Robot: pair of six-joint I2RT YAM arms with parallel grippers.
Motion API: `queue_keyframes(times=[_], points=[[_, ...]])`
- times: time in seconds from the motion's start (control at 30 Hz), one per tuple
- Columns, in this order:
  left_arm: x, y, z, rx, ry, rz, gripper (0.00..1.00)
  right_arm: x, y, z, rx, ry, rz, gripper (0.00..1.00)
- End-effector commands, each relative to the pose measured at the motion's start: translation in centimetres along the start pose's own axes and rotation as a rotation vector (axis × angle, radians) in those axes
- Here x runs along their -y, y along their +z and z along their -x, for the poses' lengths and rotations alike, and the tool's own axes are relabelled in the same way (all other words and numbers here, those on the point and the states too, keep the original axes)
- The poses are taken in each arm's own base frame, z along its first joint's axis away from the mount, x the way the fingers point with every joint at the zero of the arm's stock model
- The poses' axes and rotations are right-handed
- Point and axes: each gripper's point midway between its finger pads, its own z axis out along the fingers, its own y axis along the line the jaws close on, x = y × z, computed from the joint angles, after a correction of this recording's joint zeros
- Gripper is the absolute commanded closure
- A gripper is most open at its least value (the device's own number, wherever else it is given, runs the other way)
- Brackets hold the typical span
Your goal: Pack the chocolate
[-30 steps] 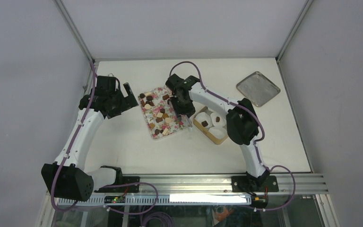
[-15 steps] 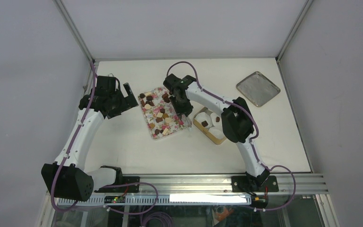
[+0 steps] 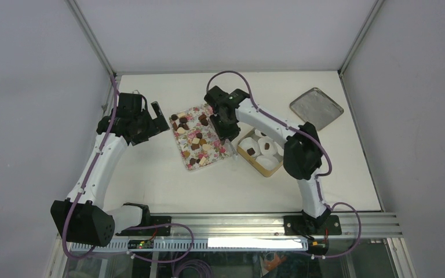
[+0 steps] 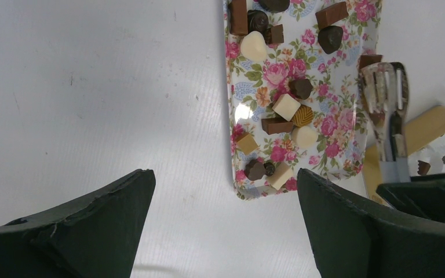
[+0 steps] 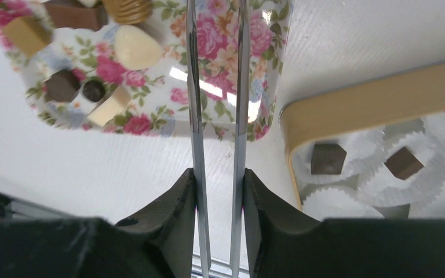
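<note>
The white worktop (image 3: 150,179) carried everything. The left claw (image 4: 226,231) hung over bare worktop just left of the flowered tray (image 4: 330,124), its fingers spread wide with nothing between them. The right claw (image 5: 219,179) was clamped on a pair of tongs (image 5: 193,116). The blades reached out over the tray's corner nearest the box (image 5: 371,101), and whether the tips held anything could not be told. A metal plate (image 3: 316,108) lay well apart at the far right. The box sat just beside the tray and was filled with white paper cups (image 5: 336,202). Most of the chocolate (image 4: 285,106) lay scattered across the tray, brown, tan and cream pieces. At least three brown pieces (image 5: 328,158) (image 5: 402,163) already sat in cups inside the box.
</note>
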Motion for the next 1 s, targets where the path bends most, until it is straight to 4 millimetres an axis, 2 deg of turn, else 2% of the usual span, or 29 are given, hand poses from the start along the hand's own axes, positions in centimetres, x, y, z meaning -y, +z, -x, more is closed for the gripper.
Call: queue_keyframes(times=[0.0,0.07,0.17,0.33,0.47,0.6,0.77,0.97], points=[[0.1,-0.5,1.1,0.039,0.016,-0.007,0.01,-0.7,-8.8,1.1,0.194,-0.03,0.095,1.0],[0.1,-0.4,1.1,0.037,0.017,-0.005,0.01,-0.1,-10.1,0.4,0.205,-0.032,0.088,1.0],[0.2,-0.3,1.3,0.035,0.016,-0.006,0.01,1.8,-11.4,-1.3,0.203,-0.011,0.049,1.0],[0.5,0.0,1.2,0.031,0.013,-0.017,0.01,7.2,-12.9,-5.2,0.209,0.112,-0.027,1.0],[0.7,0.6,1.0,0.01,0.011,-0.022,0.01,11.3,-13.0,-9.2,0.184,0.228,-0.083,1.0],[0.9,0.8,1.0,0.008,0.008,-0.029,0.01,14.3,-11.8,-13.0,0.134,0.345,-0.099,1.0],[1.1,0.6,1.1,0.012,0.006,-0.038,0.01,14.7,-10.3,-15.4,0.085,0.448,-0.007,1.0],[1.0,0.6,0.9,0.01,0.003,-0.037,0.01,15.2,-10.2,-17.0,0.047,0.497,0.014,1.0]])
